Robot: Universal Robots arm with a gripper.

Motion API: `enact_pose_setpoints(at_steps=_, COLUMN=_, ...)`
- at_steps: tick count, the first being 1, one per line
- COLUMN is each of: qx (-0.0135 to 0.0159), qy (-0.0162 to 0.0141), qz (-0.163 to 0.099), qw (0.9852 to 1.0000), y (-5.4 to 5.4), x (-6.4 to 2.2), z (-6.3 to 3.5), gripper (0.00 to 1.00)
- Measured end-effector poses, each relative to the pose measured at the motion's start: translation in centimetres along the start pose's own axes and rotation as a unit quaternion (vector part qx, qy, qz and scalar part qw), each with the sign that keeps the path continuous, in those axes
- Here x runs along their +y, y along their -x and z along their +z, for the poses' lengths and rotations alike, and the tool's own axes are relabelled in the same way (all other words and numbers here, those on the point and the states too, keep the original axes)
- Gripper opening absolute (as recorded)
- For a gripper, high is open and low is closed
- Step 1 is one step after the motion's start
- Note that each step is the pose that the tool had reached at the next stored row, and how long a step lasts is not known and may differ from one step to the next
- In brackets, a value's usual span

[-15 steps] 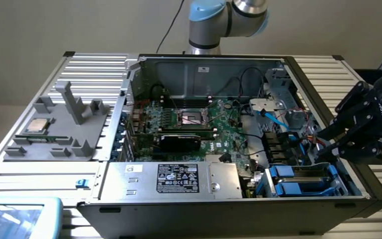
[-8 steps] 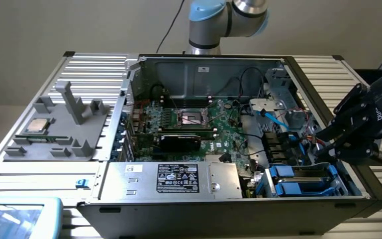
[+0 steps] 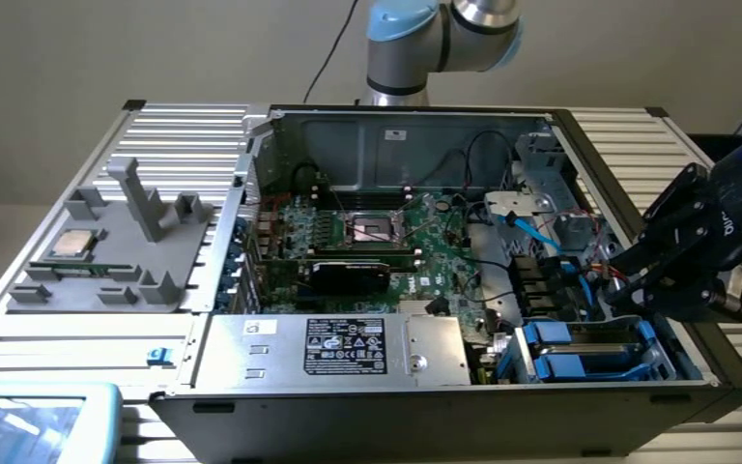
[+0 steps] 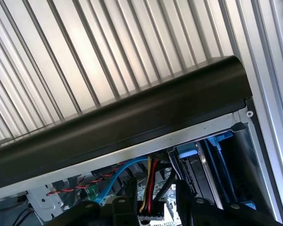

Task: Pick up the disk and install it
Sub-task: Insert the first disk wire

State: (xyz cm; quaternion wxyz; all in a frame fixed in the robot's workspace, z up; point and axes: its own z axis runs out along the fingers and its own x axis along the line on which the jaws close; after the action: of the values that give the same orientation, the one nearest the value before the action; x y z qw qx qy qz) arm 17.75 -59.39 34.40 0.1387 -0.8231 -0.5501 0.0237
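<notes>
Standing by the desk [image 3: 11,338], I take the open computer case [image 3: 410,121] as my mark. Off the case's side at the exterior view's left, a grey tray [image 3: 100,295] carries a small silver processor chip [image 3: 72,245]. Inside the case lies the green motherboard [image 3: 442,256]. Along the case's near wall sits a silver power-supply box [image 3: 436,353] with a black sticker [image 3: 345,348], whose white print is too fine to read from here.

In the case's near corner at the exterior view's right, the disk [image 3: 587,348] lies in its blue carrier, seated in the drive cage as far as I can judge. Over the case wall on that side hangs the pincer [image 3: 636,280], jaws well apart and gripping nothing. In the wrist view a red, yellow and black cable bundle [image 4: 148,188] runs inside the case below it. White lettering on the pincer's body is cut off and unreadable.

To my eye the work is at the red, yellow and black cable bundle's connector, beside the drive cage. Doing it well means keeping the pincer square to the connector. It should touch only the connector, stay clear of the blue cables [image 3: 539,232] just beside the cage, and press evenly so the connector does not cock.
</notes>
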Motion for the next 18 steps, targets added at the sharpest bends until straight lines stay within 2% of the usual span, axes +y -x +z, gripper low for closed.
enact_pose_setpoints(at_steps=7, qx=0.0001, qy=-0.0005, qz=0.001, qw=1.0, y=0.01, x=0.01, z=0.05, gripper=0.44)
enact_pose_setpoints(at_steps=8, qx=0.0, qy=-0.0006, qz=0.001, qw=1.0, y=0.01, x=0.01, z=0.05, gripper=0.36)
enact_pose_setpoints(at_steps=17, qx=-0.0007, qy=-0.0031, qz=0.003, qw=1.0, y=0.01, x=0.03, z=0.08, gripper=0.34)
enact_pose_setpoints(at_steps=18, qx=-0.0008, qy=-0.0035, qz=0.003, qw=1.0, y=0.01, x=0.03, z=0.08, gripper=0.26)
